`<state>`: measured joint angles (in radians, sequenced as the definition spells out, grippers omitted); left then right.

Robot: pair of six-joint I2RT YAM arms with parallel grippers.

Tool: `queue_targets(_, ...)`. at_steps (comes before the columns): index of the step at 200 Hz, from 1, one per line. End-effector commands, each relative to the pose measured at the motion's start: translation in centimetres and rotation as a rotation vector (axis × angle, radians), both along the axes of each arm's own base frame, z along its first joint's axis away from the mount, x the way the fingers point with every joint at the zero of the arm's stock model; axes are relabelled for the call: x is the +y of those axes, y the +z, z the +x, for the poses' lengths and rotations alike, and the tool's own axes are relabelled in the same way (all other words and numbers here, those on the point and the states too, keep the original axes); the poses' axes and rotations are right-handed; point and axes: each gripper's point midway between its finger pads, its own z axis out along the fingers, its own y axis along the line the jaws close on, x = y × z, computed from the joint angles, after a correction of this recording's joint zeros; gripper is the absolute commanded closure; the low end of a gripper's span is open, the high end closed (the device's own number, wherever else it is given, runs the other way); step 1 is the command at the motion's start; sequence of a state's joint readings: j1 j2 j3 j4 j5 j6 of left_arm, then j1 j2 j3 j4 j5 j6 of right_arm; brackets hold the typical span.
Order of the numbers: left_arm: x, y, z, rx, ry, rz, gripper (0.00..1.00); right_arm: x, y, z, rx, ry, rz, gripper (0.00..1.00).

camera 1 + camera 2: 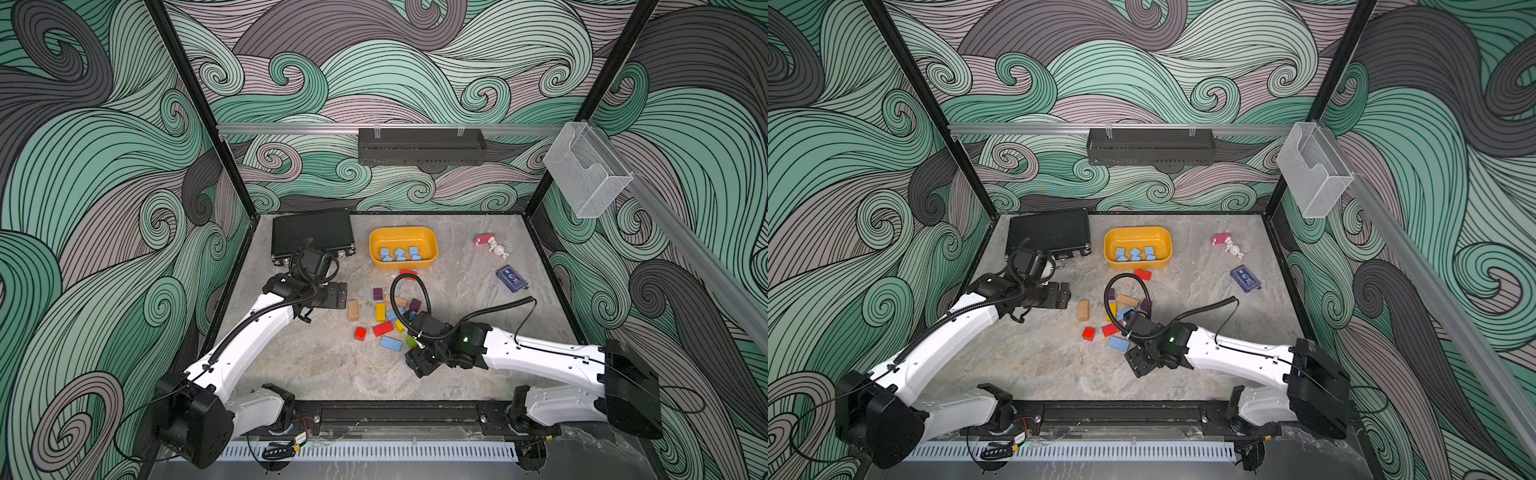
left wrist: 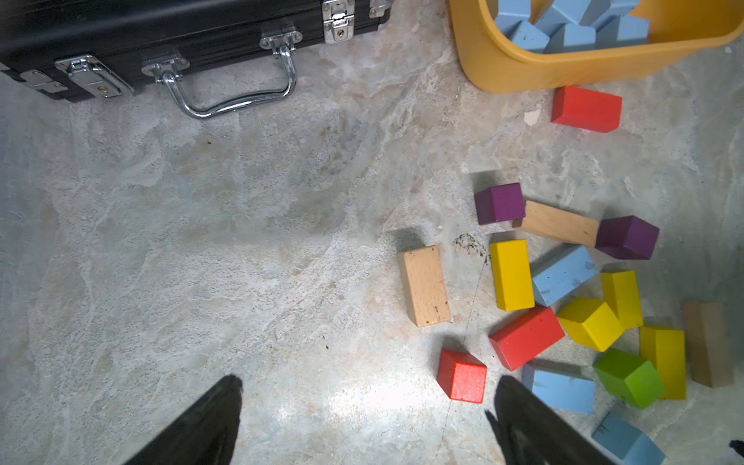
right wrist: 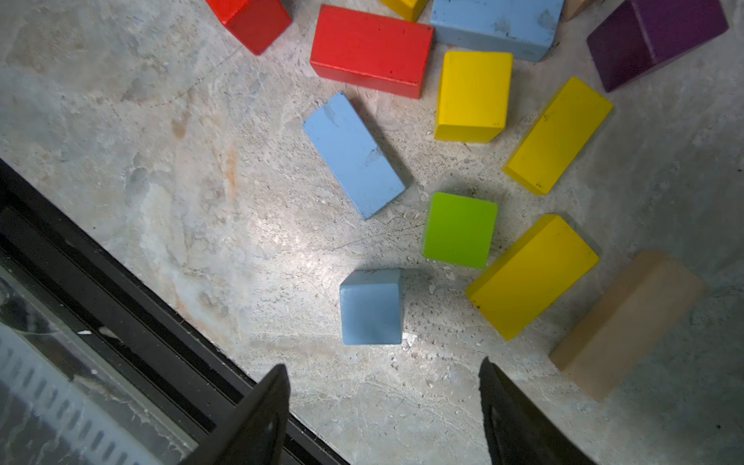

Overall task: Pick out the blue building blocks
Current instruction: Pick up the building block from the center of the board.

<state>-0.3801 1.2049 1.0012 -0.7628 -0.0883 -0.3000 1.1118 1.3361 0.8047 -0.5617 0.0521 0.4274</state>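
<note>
Several blue building blocks (image 1: 400, 252) lie in the yellow bin (image 1: 403, 264), which also shows in the left wrist view as the bin (image 2: 523, 68). Loose among the coloured blocks are a blue bar (image 3: 353, 155), a second blue bar (image 2: 563, 275) and a blue cube (image 3: 370, 308). My right gripper (image 3: 383, 366) hangs open over the near end of the pile. The cube lies just beyond its fingertips and nothing is between them. My left gripper (image 2: 368, 380) is wide open over bare table, left of the pile, with a red cube (image 2: 462, 376) near one finger.
A black case (image 1: 312, 237) lies at the back left. A dark blue card packet (image 1: 512, 278) and a pink and white toy (image 1: 492, 245) are at the back right. Red, yellow, purple, green and tan blocks (image 1: 382, 328) surround the loose blue ones. The black front rail (image 3: 120, 290) runs close to my right gripper.
</note>
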Motion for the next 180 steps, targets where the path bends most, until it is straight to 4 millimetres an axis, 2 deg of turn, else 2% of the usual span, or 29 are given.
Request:
queue_targets(1,0.0,-0.2,0.5,0.005,0.02,-0.03,0.03,0.8,-0.1,0.2,-0.002,-0.002,0.004,0.28)
queue_targets(116,1.3,-0.6,0.8,0.011,0.05,-0.033,0.03,2.2,-2.5,0.2,0.059,0.013,-0.089,0.39)
queue_targets(180,1.6,-0.7,0.9,0.013,0.056,-0.041,0.03,1.4,-3.4,0.0,0.084,-0.004,-0.162,0.46)
